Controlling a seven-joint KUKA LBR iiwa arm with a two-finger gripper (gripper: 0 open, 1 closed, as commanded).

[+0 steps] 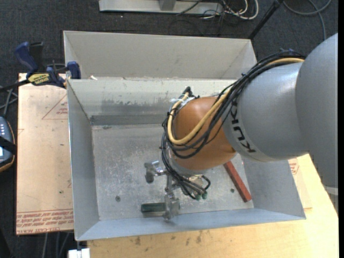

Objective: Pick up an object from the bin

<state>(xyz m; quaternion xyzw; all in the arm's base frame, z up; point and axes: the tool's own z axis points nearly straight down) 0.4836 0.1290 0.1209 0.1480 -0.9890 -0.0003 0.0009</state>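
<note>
Step in hand, by judgement: grasp stage, pick not yet confirmed. Gripper (171,208) low at floor of bin (80,144), close to front wall, about midway along it. 1 small dark flat block (152,209) lies along front wall; its right end touches or sits just beside gripper tip, cannot tell which. Gripper opening: cannot tell, wrist and cables mask it. Nothing seen held. 1 red-brown stick (237,181) near right wall, well apart. Next move likely calls for secure closing on block's end, then lift clear of front wall.
</note>
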